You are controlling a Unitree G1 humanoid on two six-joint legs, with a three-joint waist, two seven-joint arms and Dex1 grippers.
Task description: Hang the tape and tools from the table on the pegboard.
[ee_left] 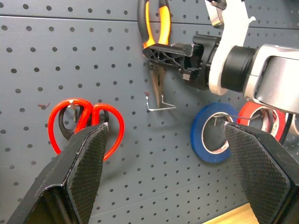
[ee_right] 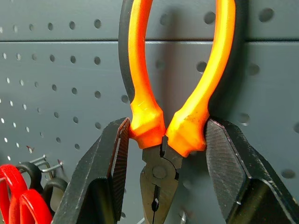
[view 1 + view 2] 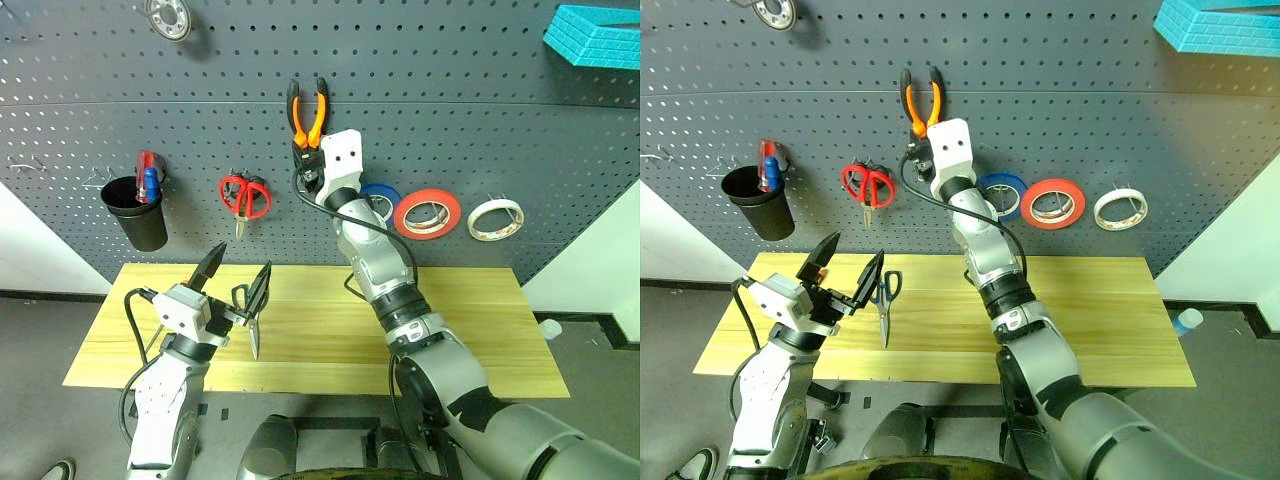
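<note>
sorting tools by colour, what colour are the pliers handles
Orange with black edging on the pliers; right wrist view shows it best.

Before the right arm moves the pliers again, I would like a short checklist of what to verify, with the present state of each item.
1. Right gripper closed on the pliers at the base of the handles: ok.
2. Pliers hanging on a hook: not ok; they are held against the pegboard, nose down, above the bare wire hook.
3. That hook free to take them: ok.
4. Red tape on the pegboard: ok, between the blue roll and the white roll.
5. Dark-handled scissors hung: not ok, lying on the table.
6. Left gripper open and holding nothing: ok.
</note>
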